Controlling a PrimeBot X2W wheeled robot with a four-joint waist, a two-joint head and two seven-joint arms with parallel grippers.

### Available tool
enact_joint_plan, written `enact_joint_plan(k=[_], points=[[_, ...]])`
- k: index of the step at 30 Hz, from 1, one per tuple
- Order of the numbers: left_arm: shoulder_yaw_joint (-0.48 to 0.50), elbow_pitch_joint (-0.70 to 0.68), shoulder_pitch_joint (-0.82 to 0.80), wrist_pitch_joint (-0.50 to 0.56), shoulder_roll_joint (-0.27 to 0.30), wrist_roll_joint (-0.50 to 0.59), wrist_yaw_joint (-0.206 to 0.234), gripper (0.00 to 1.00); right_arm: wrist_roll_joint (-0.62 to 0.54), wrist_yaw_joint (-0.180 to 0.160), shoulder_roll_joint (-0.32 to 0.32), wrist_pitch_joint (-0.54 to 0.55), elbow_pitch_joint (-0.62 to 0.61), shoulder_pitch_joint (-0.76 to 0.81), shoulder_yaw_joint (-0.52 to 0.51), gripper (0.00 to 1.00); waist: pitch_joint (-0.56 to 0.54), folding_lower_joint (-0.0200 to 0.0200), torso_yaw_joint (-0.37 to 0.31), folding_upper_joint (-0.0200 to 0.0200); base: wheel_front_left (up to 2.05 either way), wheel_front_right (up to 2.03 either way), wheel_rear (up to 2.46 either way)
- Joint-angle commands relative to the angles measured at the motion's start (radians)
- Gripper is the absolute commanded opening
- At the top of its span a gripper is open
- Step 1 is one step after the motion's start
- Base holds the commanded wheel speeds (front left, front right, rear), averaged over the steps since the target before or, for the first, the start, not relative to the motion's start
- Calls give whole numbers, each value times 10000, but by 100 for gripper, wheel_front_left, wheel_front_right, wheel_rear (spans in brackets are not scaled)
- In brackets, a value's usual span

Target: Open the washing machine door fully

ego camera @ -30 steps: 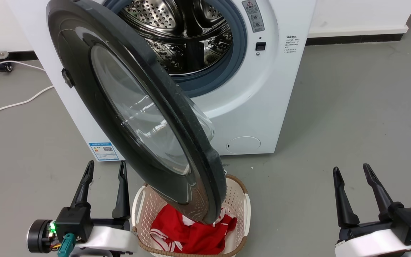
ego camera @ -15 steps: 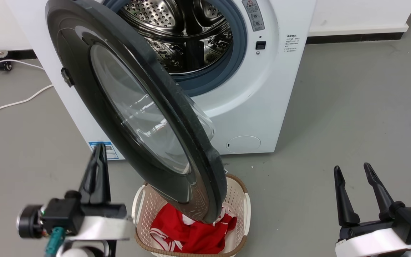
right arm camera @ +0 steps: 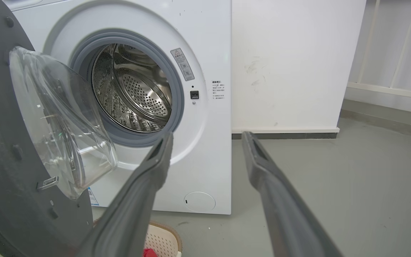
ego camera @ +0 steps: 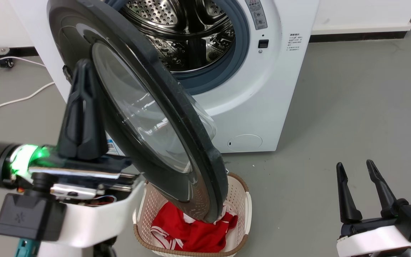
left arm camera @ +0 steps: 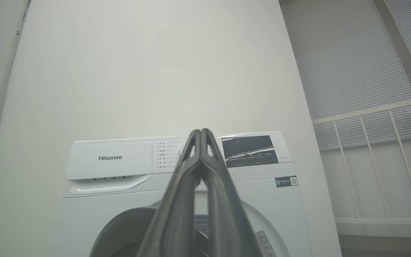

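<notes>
Washing machine door (ego camera: 137,107) part-open, its free edge jutting toward the robot over a laundry basket (ego camera: 243,200).

The door's lower rim hangs above the basket, which holds red cloth (ego camera: 191,232). The drum mouth of the washing machine (ego camera: 262,100) is uncovered, and bare grey floor (ego camera: 351,107) lies wide open to the machine's right. The left gripper (ego camera: 83,67) stands high before the door's outer face, left of the glass bowl, with its fingers upright and pressed together on nothing. Whether it touches the door cannot be told. The right gripper (ego camera: 354,163) sits low over the open floor, well apart from the door, its fingers spread and empty.
</notes>
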Motion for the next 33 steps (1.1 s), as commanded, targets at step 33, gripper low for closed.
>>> enact_joint_plan(k=[33], points=[[-4859,4622,180,2357,94,-1886,-123,0,138,-7,35,193,-25,99,168,100,18,0,-258,-1,0,0,0]])
